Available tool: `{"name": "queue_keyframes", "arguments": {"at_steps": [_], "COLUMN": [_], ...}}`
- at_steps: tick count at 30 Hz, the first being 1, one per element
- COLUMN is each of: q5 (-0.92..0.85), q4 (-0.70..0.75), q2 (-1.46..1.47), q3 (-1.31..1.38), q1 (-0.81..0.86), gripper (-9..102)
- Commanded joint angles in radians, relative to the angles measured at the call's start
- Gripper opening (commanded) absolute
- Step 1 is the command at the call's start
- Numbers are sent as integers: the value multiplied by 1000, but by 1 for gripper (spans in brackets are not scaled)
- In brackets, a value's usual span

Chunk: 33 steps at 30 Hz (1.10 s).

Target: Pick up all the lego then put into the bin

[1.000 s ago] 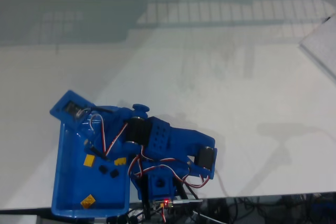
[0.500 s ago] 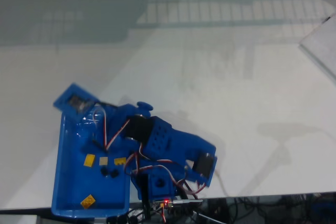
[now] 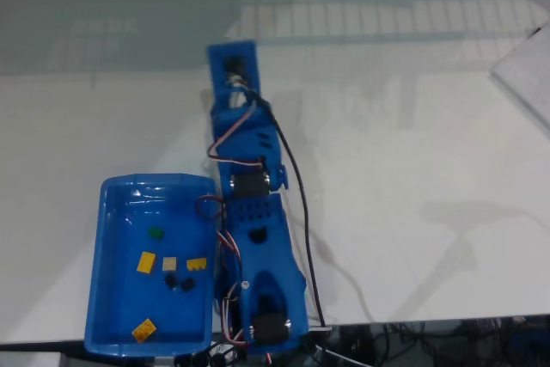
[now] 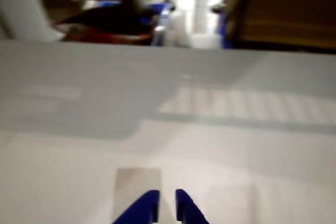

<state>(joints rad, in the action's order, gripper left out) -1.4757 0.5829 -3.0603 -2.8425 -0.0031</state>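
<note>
White table (image 3: 412, 143) — blurred shelving beyond — jaws slightly parted, holding nothing.

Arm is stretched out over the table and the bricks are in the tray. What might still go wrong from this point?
1. The blue tray sits right beside the arm's base; a swing back may clip its rim and jostle the bricks.
2. A black cable hangs loose along the arm and might snag while it moves.
3. The end effector has a narrow gap and nothing between its fingertips, with bare table ahead in the wrist view; another grasp there would likely close on nothing.
</note>
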Motion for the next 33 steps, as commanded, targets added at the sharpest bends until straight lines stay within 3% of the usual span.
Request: {"name": "queue_keyframes", "arguments": {"at_steps": [1,10,15,22,30,33], "q5": [-15,-40,-41,-104,-178,-172], "q4": [-51,-17,137,483,695,713], "q2": [-48,-133,-164,-264,-264,-264], "q3": [-87,-256,-258,-258,-258,-258], "q1": [80,137,149,155,155,158], "gripper": [0,0,0,0,0,0]}}
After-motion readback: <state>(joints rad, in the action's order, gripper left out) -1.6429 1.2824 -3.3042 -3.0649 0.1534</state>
